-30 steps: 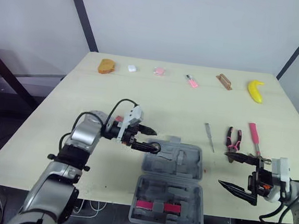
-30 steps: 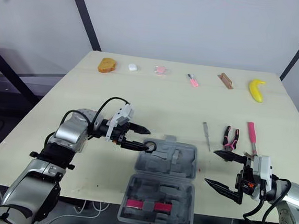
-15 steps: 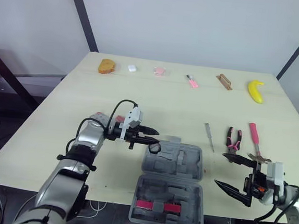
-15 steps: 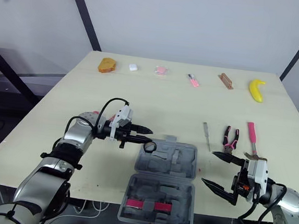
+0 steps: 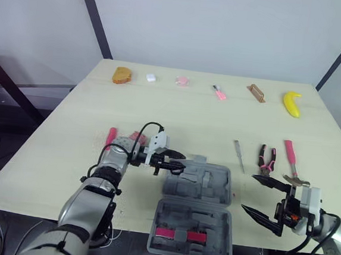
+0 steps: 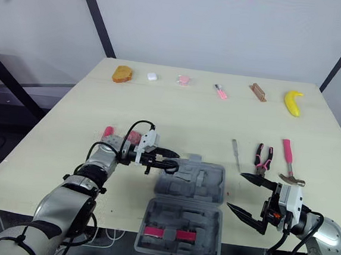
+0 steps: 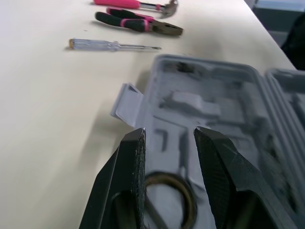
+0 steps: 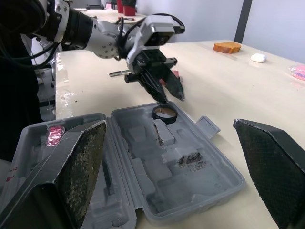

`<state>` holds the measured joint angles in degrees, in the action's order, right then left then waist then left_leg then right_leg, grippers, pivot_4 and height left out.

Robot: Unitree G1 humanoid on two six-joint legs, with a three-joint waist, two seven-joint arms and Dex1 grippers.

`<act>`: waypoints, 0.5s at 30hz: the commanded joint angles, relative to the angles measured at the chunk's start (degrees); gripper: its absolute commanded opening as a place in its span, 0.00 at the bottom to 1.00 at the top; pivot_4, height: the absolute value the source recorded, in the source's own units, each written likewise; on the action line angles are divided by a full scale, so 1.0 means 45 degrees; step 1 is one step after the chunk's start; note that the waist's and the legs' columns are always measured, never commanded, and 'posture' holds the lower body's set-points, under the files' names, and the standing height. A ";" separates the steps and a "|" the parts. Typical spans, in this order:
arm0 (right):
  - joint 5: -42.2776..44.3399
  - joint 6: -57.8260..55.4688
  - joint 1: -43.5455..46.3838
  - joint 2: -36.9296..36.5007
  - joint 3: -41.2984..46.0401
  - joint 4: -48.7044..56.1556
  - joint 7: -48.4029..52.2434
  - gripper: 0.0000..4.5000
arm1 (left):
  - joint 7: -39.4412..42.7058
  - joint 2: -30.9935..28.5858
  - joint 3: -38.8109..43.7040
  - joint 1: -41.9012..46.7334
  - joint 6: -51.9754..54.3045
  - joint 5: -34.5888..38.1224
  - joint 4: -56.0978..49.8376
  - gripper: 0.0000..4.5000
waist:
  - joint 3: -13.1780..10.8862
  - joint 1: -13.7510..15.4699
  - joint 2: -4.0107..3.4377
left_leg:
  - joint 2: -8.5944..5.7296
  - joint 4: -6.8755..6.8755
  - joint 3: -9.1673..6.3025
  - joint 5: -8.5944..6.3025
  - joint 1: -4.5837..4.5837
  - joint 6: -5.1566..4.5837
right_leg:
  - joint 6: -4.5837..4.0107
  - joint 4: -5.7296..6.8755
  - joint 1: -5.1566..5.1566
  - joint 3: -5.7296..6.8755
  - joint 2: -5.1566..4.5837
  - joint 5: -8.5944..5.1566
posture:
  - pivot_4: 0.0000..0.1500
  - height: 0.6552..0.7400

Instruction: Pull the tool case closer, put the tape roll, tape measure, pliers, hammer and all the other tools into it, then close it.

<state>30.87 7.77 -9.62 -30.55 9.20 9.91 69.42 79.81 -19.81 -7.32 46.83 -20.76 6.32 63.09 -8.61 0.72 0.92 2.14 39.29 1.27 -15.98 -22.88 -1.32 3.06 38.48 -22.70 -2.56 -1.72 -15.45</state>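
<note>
The grey tool case (image 5: pixel 224 192) lies open near the table's front edge, with something pink in its near half (image 5: pixel 176 233). The black tape roll (image 8: pixel 164 113) lies flat in the far half's left corner. My left gripper (image 5: pixel 179 160) hovers just above it, fingers (image 7: pixel 133 157) slightly apart and open. The roll (image 7: pixel 167 198) shows between them, low down. Right of the case, my right gripper (image 5: pixel 261 198) is wide open and holds nothing. Beyond it lie a screwdriver (image 5: pixel 238 155), pink-handled pliers (image 5: pixel 266 158) and a pink-handled hammer (image 5: pixel 290 158). Two pink items (image 5: pixel 111 137) (image 5: pixel 137 136) lie by my left forearm.
Along the table's far edge sit a bread piece (image 5: pixel 122 74), a small white object (image 5: pixel 150 77), a pink object (image 5: pixel 182 81), a small pink tool (image 5: pixel 219 92), a brown block (image 5: pixel 255 92) and a banana (image 5: pixel 290 103).
My left gripper carried the tape roll right, over the case; the roll now lies in the far half and the fingers no longer grip it. The right gripper barely shifted.
</note>
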 commanded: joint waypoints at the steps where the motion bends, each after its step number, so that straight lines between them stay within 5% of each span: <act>1: 0.0119 0.0245 0.0013 0.0005 0.0039 0.0229 -0.0056 1.00 | -0.0893 0.0033 0.0006 0.0084 -0.0851 -0.0634 0.0524 0.39 | 0.0000 -0.0027 0.0000 | 0.0000 0.0000 0.0000 0.0000 0.0000 0.0000 | 0.0000 0.0000 0.0000 -0.0001 0.0000 0.0000 | 1.00 1.00; 15: 0.0064 0.0312 0.0054 0.0039 -0.0073 0.0206 -0.0178 1.00 | -0.2022 0.0180 -0.0521 -0.0623 -0.2064 -0.2168 0.1224 0.39 | 0.0008 0.0014 -0.0007 | 0.0000 -0.0001 0.0002 0.0000 0.0010 0.0000 | 0.0000 0.0006 0.0004 -0.0001 0.0000 0.0000 | 1.00 1.00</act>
<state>30.73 7.86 -9.63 -30.38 8.80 9.92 68.52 71.21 -18.81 -9.00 45.68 -29.92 -1.62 66.95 -8.57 0.78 0.89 2.14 39.28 1.29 -15.98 -22.83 -1.32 3.06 38.51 -22.68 -2.56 -1.73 -15.45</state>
